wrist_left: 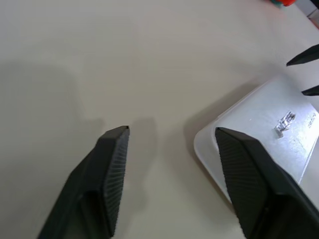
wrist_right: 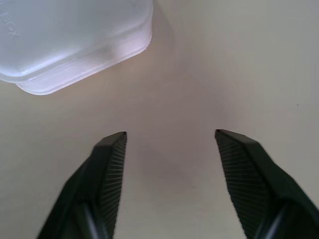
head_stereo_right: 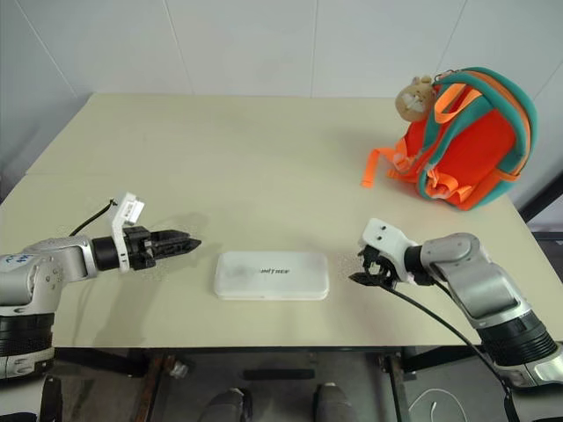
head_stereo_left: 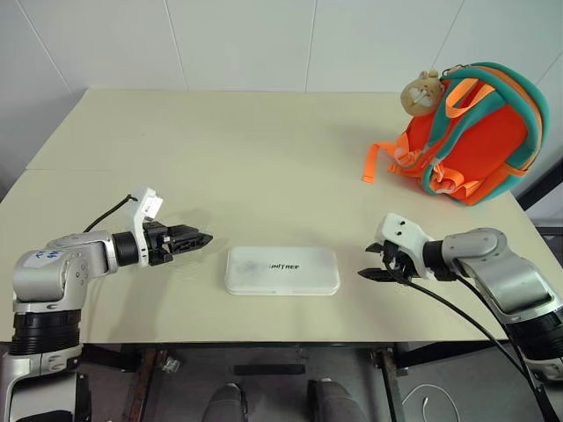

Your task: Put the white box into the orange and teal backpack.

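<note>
Between my two tools, flat on the cream worktop [head_stereo_left: 264,141], lies the white box [head_stereo_left: 281,270], its long sides running from one tool toward the other. Small dark lettering on its lid appears to read "UNITREE"; I cannot confirm every letter. My left tool [head_stereo_left: 204,238] hovers just beside the box's near end, apart from it, pointing across toward my right tool. Its two black fingers [wrist_left: 110,164] stand spread, nothing between them; in the left wrist view one rounded corner of the box sits just ahead of one fingertip. My right tool [head_stereo_left: 365,262] hangs near the opposite end of the box, also apart from it, pointing back toward my left tool. Its fingers [wrist_right: 110,169] are likewise spread and empty, with a rounded corner of the box ahead of them and bare worktop between. Well beyond my right tool, toward the far edge of the worktop, the orange and teal backpack [head_stereo_left: 471,141] stands propped, a tan plush hamster [head_stereo_left: 420,92] at its top.
</note>
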Tool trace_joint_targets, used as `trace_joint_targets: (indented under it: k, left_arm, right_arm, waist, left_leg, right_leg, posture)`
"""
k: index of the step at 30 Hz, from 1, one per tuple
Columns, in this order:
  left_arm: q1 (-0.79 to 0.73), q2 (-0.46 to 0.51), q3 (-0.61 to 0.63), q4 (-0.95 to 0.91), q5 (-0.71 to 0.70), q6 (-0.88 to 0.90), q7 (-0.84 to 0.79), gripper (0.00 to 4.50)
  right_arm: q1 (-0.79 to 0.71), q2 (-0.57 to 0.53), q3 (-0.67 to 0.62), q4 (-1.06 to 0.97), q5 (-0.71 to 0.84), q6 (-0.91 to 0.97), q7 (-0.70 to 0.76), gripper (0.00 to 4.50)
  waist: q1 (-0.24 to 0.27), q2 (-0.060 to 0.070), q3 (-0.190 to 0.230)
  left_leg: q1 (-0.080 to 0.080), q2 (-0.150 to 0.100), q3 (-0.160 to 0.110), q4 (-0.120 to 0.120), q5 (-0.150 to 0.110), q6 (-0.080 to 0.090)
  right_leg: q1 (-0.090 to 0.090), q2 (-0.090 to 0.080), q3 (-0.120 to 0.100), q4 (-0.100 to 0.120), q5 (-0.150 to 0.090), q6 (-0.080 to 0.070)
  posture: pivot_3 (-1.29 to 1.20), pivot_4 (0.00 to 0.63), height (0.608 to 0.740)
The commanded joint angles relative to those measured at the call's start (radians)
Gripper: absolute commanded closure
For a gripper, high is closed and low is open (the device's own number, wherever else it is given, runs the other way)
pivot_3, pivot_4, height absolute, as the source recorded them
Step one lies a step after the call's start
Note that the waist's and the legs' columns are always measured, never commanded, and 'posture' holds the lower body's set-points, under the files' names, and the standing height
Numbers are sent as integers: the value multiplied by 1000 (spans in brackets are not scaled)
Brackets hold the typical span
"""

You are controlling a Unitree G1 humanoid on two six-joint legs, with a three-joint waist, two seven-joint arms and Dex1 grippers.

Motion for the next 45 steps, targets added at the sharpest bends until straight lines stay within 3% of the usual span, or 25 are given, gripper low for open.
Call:
trace_joint_targets:
  k: [1,2,6,13,17,21,30,43,45]
  left_arm:
    - [-44,13,47,28,-51,100,32,243]
    - [-72,6,66,63,-57,184,62,44]
    - [-152,2,103,173,-147,463,66,44]
    - [-138,89,-47,314,-449,480,77,44]
    - [-145,116,-122,361,-533,480,112,44]
    - [-164,114,-168,409,-561,480,145,44]
    - [-273,-29,-134,555,-475,479,195,44]
    - [-280,-115,-169,486,-398,478,158,44]
    - [-271,-123,-164,464,-382,472,160,438]
  right_arm:
    - [-14,1,-30,-12,-2,-13,-7,12]
    - [-14,3,-29,-13,-1,-12,-9,0]
    - [-12,13,-29,-11,0,-10,-19,0]
    - [-4,32,-27,-22,4,-2,-38,0]
    - [1,45,-25,-33,7,5,-50,0]
    - [1,59,-24,-42,8,13,-58,0]
    - [-2,79,-21,-53,6,21,-72,0]
    - [-12,118,-6,-61,4,17,-84,0]
    - [-12,120,-5,-61,3,16,-83,0]
  waist:
    - [0,0,0]
    - [1,0,0]
    - [0,0,0]
    - [-4,0,0]
    - [-1,0,0]
    - [0,0,0]
    - [2,0,0]
    - [2,0,0]
    - [2,0,0]
  left_leg:
    - [0,0,0,0,0,0]
    - [0,0,0,0,0,0]
    - [0,0,-1,1,0,0]
    - [0,0,-1,-1,0,-1]
    - [0,0,-1,0,0,-1]
    - [0,0,-1,0,0,-1]
    - [0,-1,-1,1,0,-1]
    - [0,-1,-1,1,0,-1]
    - [0,-1,-1,1,0,-1]
  right_leg:
    - [0,0,0,0,0,0]
    - [0,0,0,0,0,0]
    - [0,0,-1,1,0,0]
    - [-1,0,0,1,0,0]
    - [0,-1,0,1,0,0]
    - [0,-1,-1,1,0,0]
    - [0,0,-1,2,0,0]
    - [0,-1,-1,1,0,0]
    - [0,-1,-1,1,0,0]
  posture:
    - [0,150,740]
    - [0,150,740]
    - [0,150,740]
    - [0,150,740]
    - [0,150,740]
    - [0,150,740]
    - [0,150,740]
    - [0,150,740]
    - [0,150,740]
